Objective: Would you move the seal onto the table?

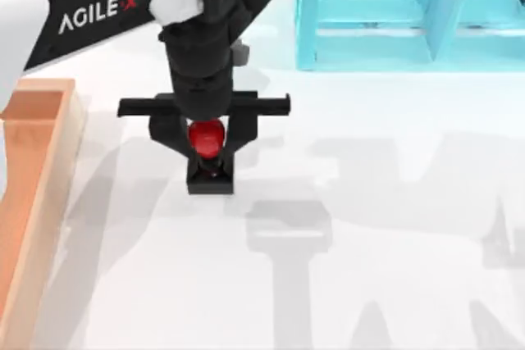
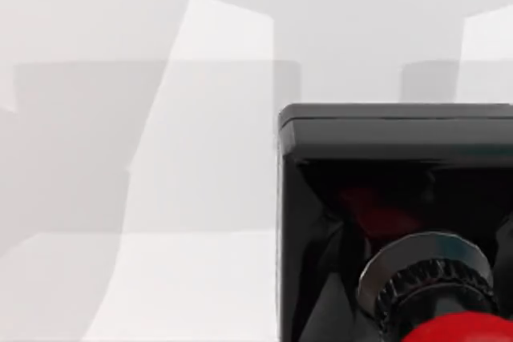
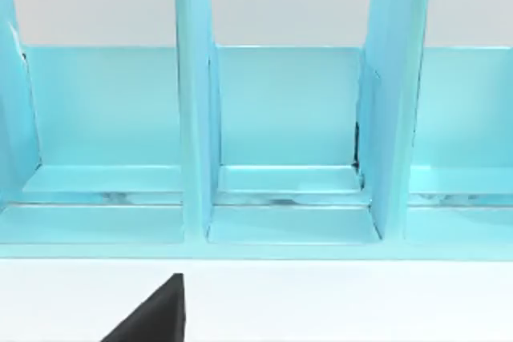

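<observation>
Our left gripper holds the seal over the table.

In the top view our left arm reaches down from the upper left, and its 2 fingers close narrowly on either side of the seal's red knob, with the black square base just below them. We cannot tell whether the base touches the white surface or hangs just above it. The seal sits left of centre, well apart from the orange-brown tray at the left edge and from the turquoise shelf unit at the upper right. Our left wrist view shows the seal's black block against the table. Our right wrist view faces the shelf unit's compartments.
</observation>
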You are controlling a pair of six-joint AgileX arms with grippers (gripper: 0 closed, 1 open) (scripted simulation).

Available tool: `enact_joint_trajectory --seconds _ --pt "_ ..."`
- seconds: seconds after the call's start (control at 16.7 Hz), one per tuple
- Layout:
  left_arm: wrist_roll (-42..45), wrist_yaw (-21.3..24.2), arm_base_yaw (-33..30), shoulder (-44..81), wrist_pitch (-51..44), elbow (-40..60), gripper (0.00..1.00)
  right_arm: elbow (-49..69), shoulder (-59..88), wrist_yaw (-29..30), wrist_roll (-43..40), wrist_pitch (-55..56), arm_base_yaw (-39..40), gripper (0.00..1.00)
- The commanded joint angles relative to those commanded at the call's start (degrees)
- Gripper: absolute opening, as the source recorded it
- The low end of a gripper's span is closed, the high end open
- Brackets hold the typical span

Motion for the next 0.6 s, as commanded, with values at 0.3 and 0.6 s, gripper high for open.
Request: enact_joint_trajectory --seconds 0.3,0.6 --pt "0.0 0.0 -0.2 1.5 7.1 -5.2 0.00 0.0 0.0 0.0 0.0 0.0 0.0 1.00" --pt "0.0 0.0 -0.2 1.5 7.1 -5.2 0.15 0.0 0.0 0.0 0.0 0.0 0.0 1.00"
